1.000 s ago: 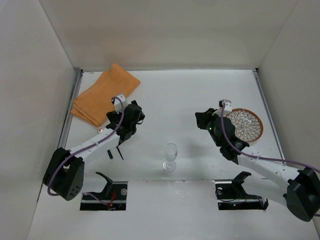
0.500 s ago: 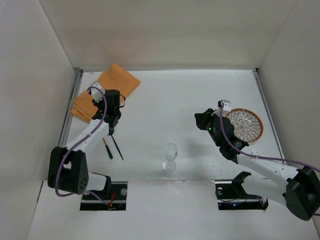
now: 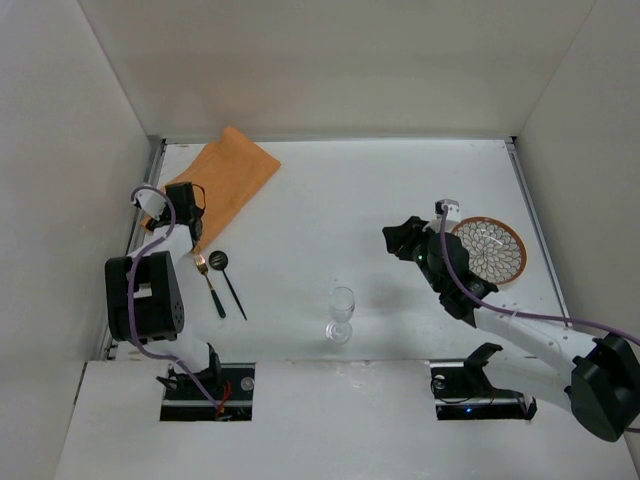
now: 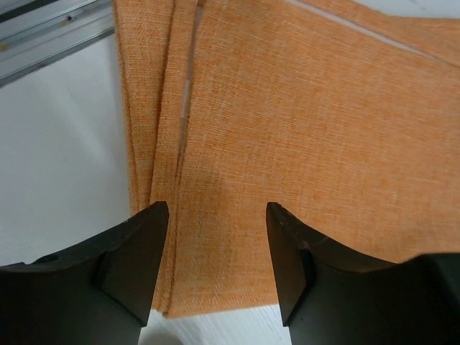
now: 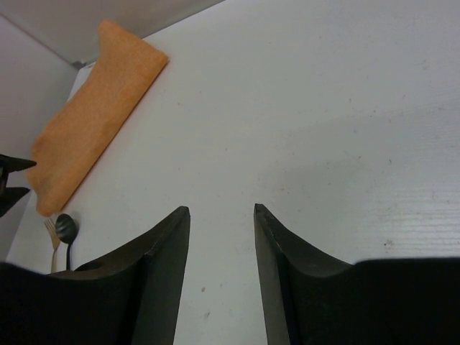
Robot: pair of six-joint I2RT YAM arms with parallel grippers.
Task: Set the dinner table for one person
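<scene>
Dinner table [image 3: 340,185]: the white walled surface under everything. All the pieces lie on it, but scattered, none gathered into one place.
Orange mat [image 3: 228,172]: folded and askew in the far-left corner, not yet spread or centred. I judge laying it out to be the step in hand.
Left gripper [image 4: 215,210]: over the mat's near edge, jaws spread, nothing between them.
Right gripper [image 5: 221,210]: above bare table to the left of the plate, jaws parted and empty.
Plate [image 3: 493,250]: patterned, brown-rimmed, flat at the right side, well apart from the mat.
Wine glass [image 3: 342,312]: upright near the middle of the near edge, alone.
Fork [image 3: 210,287] and spoon [image 3: 231,288]: side by side just nearer than the mat, flanking no plate.
Progress: early — nothing looks placed; mat, plate, cutlery and glass all remain to arrange.
</scene>
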